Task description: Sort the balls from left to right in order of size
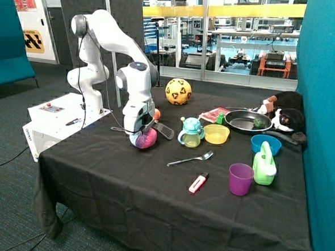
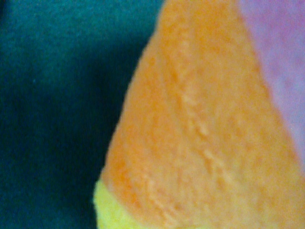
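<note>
A multicoloured plush ball lies on the black tablecloth near the robot's base. My gripper is down on top of it, right against it. In the wrist view the ball's orange, purple and yellow fuzzy surface fills most of the picture, with dark cloth beside it. A larger yellow soccer ball sits at the table's far edge. A small orange ball lies between the two, just behind the gripper.
A black spatula, green sippy cup, yellow bowl and fork lie beside the plush ball. Further along are a purple cup, green watering can, blue bowl and frying pan.
</note>
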`<state>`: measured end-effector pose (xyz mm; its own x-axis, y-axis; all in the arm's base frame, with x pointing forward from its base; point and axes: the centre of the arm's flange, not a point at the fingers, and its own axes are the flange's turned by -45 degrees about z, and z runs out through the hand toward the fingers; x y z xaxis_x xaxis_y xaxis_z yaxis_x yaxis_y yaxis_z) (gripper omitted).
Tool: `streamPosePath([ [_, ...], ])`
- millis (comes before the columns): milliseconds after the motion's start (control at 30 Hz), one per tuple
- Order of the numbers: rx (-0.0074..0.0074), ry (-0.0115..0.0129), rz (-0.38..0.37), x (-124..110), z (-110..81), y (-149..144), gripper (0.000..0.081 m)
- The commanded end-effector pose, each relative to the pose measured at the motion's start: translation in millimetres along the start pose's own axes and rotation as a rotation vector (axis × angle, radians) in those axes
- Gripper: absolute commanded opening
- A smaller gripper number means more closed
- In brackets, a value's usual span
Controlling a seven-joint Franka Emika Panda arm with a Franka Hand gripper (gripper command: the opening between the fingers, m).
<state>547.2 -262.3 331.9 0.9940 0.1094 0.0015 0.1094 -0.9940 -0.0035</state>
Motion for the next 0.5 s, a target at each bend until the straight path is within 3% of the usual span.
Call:
streamPosePath([
  [0,-0.0035,-0.0015,-0.014,-6,-11.1,-2,0.0],
  [467,-0.0034,-0.0016,-0.069,-7,-38.6,-18,0.0],
])
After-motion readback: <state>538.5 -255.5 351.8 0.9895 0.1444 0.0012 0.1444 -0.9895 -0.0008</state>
